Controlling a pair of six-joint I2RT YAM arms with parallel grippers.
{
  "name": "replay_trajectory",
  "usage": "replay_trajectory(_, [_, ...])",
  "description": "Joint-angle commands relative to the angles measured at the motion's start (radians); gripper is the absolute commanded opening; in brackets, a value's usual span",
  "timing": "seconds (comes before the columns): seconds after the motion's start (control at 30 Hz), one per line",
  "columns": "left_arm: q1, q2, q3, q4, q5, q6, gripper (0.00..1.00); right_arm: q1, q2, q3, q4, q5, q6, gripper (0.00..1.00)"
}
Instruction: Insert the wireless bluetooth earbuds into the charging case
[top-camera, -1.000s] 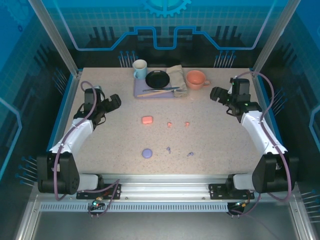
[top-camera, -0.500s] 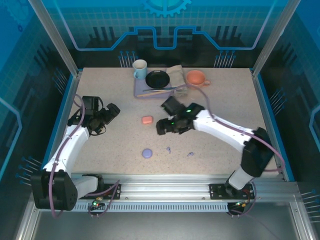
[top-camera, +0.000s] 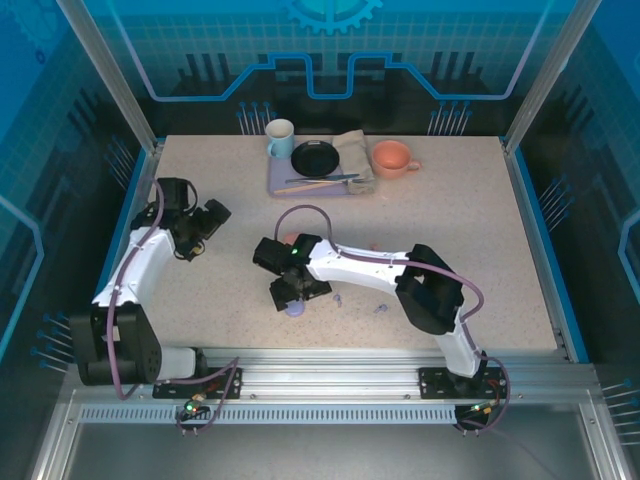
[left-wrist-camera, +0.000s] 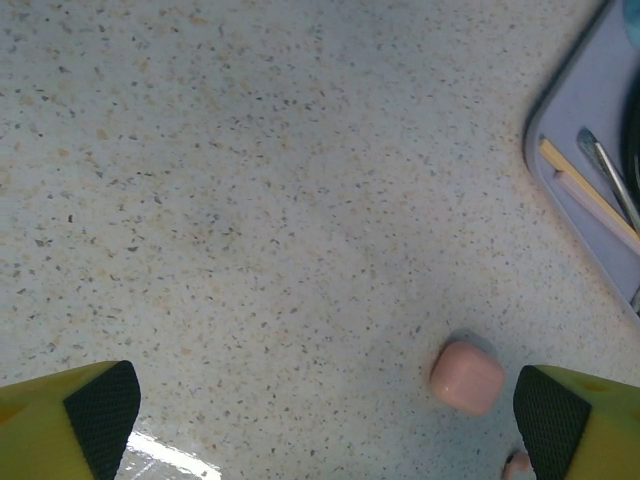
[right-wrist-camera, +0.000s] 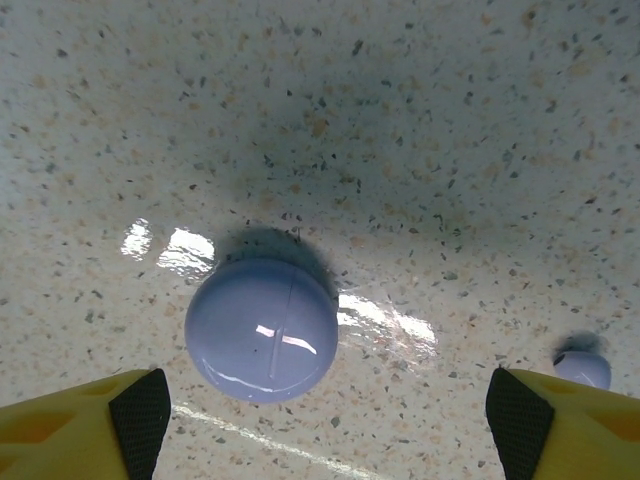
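Step in hand, as judged: approach. The right gripper (right-wrist-camera: 325, 415) hovers with jaws spread and empty over the round glossy lilac plastic charging case (right-wrist-camera: 262, 330), which appears closed and lies off-centre between its fingers. A tiny lilac plastic earbud (right-wrist-camera: 583, 370) sits beside one fingertip. The left gripper (left-wrist-camera: 325, 415) is spread and empty, with the rounded salmon-pink plastic case (left-wrist-camera: 467, 376) just ahead. The next move calls for centring, descending and gripping the case.

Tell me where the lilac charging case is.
Right wrist view: the lilac case sits on the table left of centre, just ahead of the open jaws of the right gripper, a lilac earbud to its right.

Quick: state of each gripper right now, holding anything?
Left gripper: open, holding nothing.
Right gripper: open, holding nothing, over the lilac case.
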Motion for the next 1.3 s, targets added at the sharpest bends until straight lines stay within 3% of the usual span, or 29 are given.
replay_trajectory(0.0, [0.026,0.018,0.018,-0.01,0.055,0.019,0.99,0.02,0.034,0.035,-0.037,-0.015,0.029,0.86])
replay_trajectory(0.63, [0.038,0.023,0.004,0.027,0.092,0.016,0.99,0.045,0.113,0.05,-0.046,-0.022,0.042,0.85])
replay_trajectory(1.27, [0.038,0.019,0.016,0.044,0.118,-0.006,0.99,0.019,-0.025,-0.007,-0.096,0.044,0.096,0.85])
